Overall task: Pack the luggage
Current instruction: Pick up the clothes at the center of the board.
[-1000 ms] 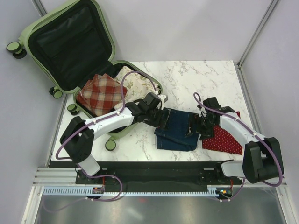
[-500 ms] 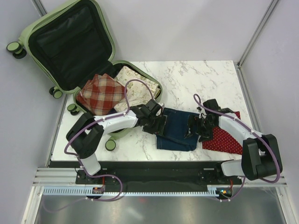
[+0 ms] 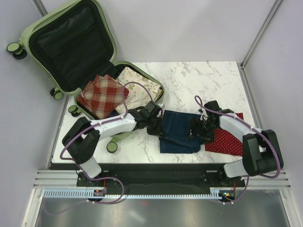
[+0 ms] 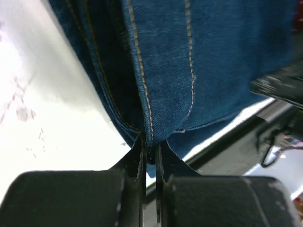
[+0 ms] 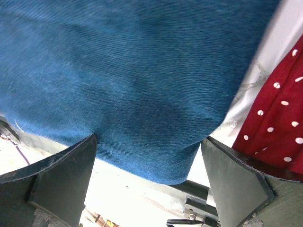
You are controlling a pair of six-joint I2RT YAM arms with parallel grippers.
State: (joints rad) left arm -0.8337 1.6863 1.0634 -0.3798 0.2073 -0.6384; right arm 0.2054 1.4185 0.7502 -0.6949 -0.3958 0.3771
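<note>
Two pincers: the left gripper (image 4: 149,152) is clamped on a fold of the folded jeans (image 4: 199,66); the right gripper (image 5: 149,144) stands wide apart, one finger on each side of the denim's far end, pinching nothing.
Left pincer's bite: the stitched edge of the denim runs straight into the closed jaws, with several layers bunched just ahead of the tips.
Luggage place: the luggage (image 3: 71,45) lies open behind and to the left of the left pincer, well apart from the right one, its lid tilted back.
Luggage contents: a red plaid cloth (image 3: 99,94) and a cream floral cloth (image 3: 135,85) sit in the lower shell, nearest the left pincer.
Jeans place: spread between the two pincers on the marble table (image 3: 189,80).
Beside the right pincer: a red polka-dot cloth (image 5: 279,109) is just to its right, with a strip of bare table between it and the denim.
Jeans handling: probably soft, limp and fairly heavy for cloth. The coarse weave should not slip, but loose layers would sag and unfold if raised by one end.
Where to hold the jeans: both short ends, through all layers, at thick seams.
Luggage handling: the hard shell looks stiff, and its caster wheels may let it roll if nudged; take the lid by its rim.
</note>
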